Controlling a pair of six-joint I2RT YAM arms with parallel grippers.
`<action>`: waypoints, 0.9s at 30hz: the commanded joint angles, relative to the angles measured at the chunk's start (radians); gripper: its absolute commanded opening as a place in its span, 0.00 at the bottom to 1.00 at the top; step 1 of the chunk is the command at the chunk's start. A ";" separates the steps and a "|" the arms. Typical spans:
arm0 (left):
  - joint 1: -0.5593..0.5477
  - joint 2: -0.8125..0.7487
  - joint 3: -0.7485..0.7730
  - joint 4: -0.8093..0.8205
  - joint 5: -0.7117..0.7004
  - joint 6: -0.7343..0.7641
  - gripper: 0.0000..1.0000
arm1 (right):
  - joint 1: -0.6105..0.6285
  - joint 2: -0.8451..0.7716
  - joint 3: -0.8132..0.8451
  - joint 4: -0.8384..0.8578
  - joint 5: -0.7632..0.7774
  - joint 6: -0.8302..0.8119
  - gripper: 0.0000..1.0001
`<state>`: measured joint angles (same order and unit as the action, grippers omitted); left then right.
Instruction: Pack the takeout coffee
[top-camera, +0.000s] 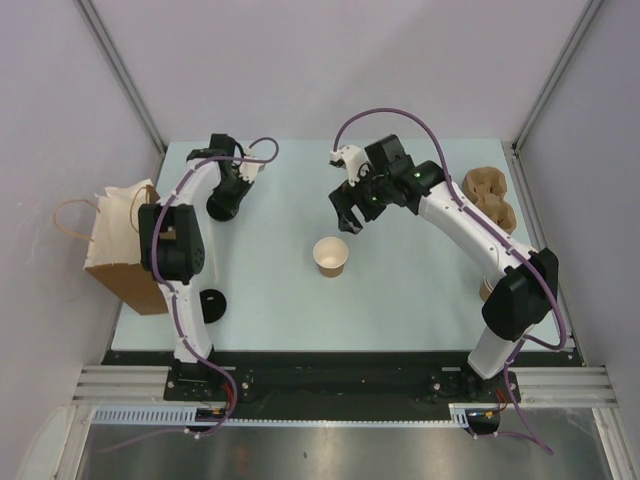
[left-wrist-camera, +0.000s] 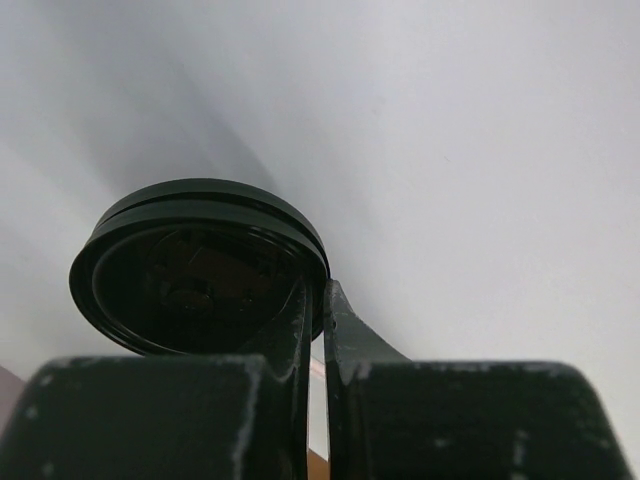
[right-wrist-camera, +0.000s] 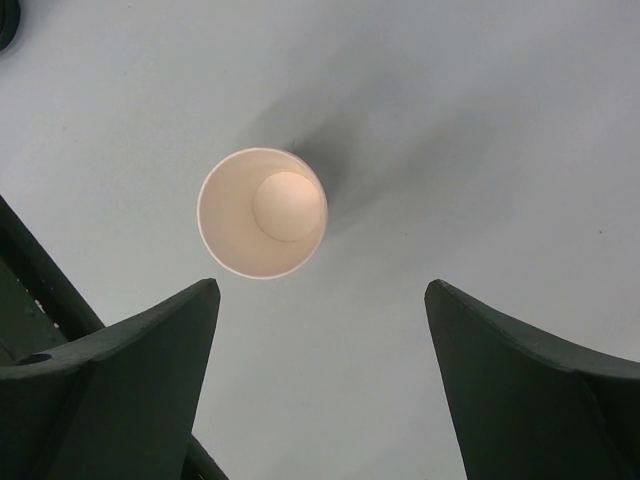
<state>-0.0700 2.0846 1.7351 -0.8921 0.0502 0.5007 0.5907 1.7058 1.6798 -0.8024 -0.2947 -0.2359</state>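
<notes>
starting big: the pale table (top-camera: 400, 300), and at its 9 o'clock edge the brown paper bag (top-camera: 115, 255), handles showing. over at 2 o'clock sits the pulp carrier (top-camera: 488, 195), nothing in it.

now the players. the right gripper (top-camera: 349, 215) hangs over mid-table, jaws spread wide and holding nothing. its wrist view shows the fingers (right-wrist-camera: 150, 360) with the cup just beyond their tips. the left gripper (top-camera: 226, 198) is up near 11 o'clock, pinched tight on the rim of the black lid (left-wrist-camera: 170, 270). whether that lid is clear of the surface, i can't tell.

and the cup (top-camera: 331, 257): dead centre, upright, mouth open to the ceiling, no lid on it. a second black disc (top-camera: 212, 305) lies flat near 8 o'clock, likely a spare lid.

here's the geometry that matters. from the held lid the cup sits at about 4 o'clock, well apart. from the right gripper it's near, at 6 to 7 o'clock, so the right is the closer tool. the cup's long axis is vertical, so i'd judge the lid must arrive flat and come straight down, with the right jaws free to steady the wall.
</notes>
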 joint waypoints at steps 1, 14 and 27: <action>0.036 0.078 0.158 -0.011 0.037 0.032 0.00 | -0.012 0.003 -0.014 0.009 -0.015 0.017 0.90; 0.058 0.287 0.457 -0.108 0.050 0.081 0.00 | -0.035 0.002 -0.029 0.014 -0.024 0.021 0.90; 0.067 0.289 0.460 -0.091 0.037 0.081 0.41 | -0.045 0.000 -0.031 0.009 -0.030 0.023 0.90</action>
<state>-0.0124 2.4031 2.1536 -0.9810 0.0765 0.5770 0.5537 1.7092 1.6497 -0.8028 -0.3058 -0.2352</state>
